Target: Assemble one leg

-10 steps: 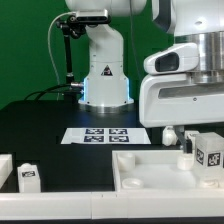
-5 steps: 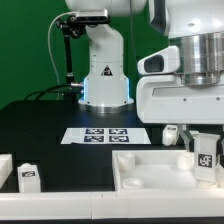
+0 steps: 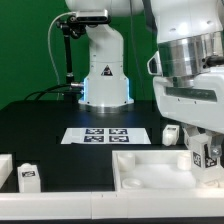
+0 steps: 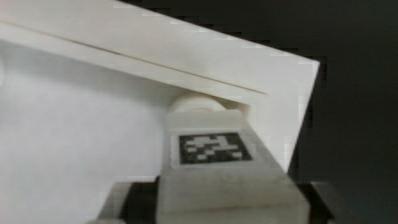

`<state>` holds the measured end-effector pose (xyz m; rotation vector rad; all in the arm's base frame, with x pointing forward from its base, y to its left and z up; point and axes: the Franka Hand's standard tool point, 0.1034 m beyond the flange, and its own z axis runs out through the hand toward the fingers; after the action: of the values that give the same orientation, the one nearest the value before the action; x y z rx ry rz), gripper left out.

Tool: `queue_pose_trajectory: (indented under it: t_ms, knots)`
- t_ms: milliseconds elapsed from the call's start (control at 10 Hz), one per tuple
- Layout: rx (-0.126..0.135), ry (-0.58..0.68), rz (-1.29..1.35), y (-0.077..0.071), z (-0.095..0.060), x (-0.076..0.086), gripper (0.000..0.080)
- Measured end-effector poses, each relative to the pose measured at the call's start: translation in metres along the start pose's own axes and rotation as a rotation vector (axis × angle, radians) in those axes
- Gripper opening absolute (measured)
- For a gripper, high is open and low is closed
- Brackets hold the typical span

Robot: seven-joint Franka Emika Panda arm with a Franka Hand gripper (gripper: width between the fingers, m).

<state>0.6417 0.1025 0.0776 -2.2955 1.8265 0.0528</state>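
Note:
My gripper (image 3: 207, 158) is shut on a leg (image 3: 210, 153), a small white peg with a black-and-white tag, at the exterior view's right. It holds the leg over the large white tray-like part (image 3: 150, 168), near that part's right end. In the wrist view the leg (image 4: 217, 150) fills the middle between my fingers, its rounded tip at a corner of the white part (image 4: 107, 110). Whether the tip touches the part I cannot tell. A second leg (image 3: 28, 177) lies at the exterior view's lower left. Another leg (image 3: 171, 134) lies just behind my gripper.
The marker board (image 3: 104, 134) lies on the black table behind the tray-like part. The robot's white base (image 3: 104, 80) stands at the back. A white edge bar (image 3: 5, 166) sits at the exterior view's lower left corner.
My gripper has turned about its vertical axis with the leg in it and has shifted slightly toward the exterior view's left. The leg's tag now faces more to the side.

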Motion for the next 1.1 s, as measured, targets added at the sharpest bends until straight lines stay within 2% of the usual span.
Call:
queue_pose_trajectory:
  t_ms: [200,300,400,500,600,700,900,1000,1100]
  knots:
    - [0.0,0.0,0.003,0.0001,0.0003,0.0,0.0291]
    - [-0.001,0.002,-0.046,-0.0003,-0.0001,0.0004,0.038]
    - [0.0,0.002,-0.268,-0.0017,-0.0014,0.0014,0.038]
    - [-0.007,0.0,-0.469,0.0,0.0002,0.001,0.0559]
    - [-0.024,-0.004,-0.611,0.0033,0.0026,-0.0022,0.0631]
    - [-0.016,0.004,-0.651,0.0023,0.0029,-0.003,0.0644]
    - [-0.017,0.004,-0.791,0.0024,0.0027,-0.0007,0.0649]
    - [-0.023,0.004,-0.885,0.0024,0.0023,-0.0007,0.0649]
    - [-0.056,0.003,-1.093,0.0004,-0.0003,-0.0026,0.0649]
